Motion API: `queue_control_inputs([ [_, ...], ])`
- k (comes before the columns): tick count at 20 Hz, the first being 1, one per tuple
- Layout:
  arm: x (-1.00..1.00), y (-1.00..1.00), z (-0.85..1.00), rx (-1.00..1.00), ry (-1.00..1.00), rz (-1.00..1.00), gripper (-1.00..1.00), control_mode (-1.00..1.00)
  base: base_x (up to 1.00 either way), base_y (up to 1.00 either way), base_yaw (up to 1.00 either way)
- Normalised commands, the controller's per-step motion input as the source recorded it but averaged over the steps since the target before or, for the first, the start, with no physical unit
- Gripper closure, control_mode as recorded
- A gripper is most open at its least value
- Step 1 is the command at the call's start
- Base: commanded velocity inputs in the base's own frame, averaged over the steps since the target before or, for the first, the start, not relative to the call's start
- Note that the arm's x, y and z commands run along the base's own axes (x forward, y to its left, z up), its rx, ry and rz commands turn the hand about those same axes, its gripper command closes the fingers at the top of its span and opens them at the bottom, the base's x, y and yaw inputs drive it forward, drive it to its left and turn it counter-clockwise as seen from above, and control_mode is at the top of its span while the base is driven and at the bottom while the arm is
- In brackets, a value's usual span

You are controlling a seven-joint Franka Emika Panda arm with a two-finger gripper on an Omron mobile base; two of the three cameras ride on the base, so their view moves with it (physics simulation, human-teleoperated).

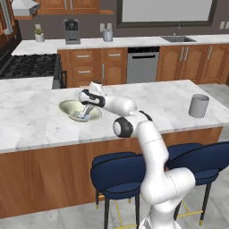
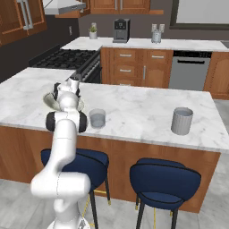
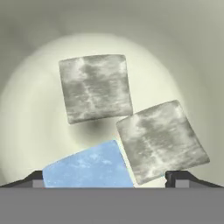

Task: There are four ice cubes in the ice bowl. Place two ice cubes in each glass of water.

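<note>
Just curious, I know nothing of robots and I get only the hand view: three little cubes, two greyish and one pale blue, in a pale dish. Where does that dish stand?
Observer: The wide, shallow cream-green bowl stands on a white marble island counter in a kitchen.
Operator: And the hand itself?
Observer: The white arm bends down over the counter, and its two-finger gripper, jaws open, hangs inside the bowl over the ice cubes.
Operator: Where is the ice meant to go?
Observer: Two short grey tumblers stand on the same counter: one close beside the bowl, the other far off towards the counter's other end.
</note>
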Motion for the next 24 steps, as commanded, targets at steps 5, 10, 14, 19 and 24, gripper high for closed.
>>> queue_control_inputs([
  [5, -0.07, 0.25, -0.02, 0.00, 0.00, 0.00, 1.00, -1.00, 0.00, 0.00, 0.00],
  [10, -0.56, -0.13, 0.00, 0.00, 0.00, -0.09, 1.00, -1.00, 0.00, 0.00, 0.00],
  [14, -0.77, -0.73, -0.07, 0.00, 0.00, -0.29, 1.00, -1.00, 0.00, 0.00, 0.00],
  [19, -0.95, -0.96, -0.02, 0.01, -0.23, -0.26, 1.00, -1.00, 0.00, 0.00, 0.00],
  [24, -1.00, -0.83, 0.48, 0.00, -0.37, -0.17, 1.00, -1.00, 0.00, 0.00, 0.00],
])
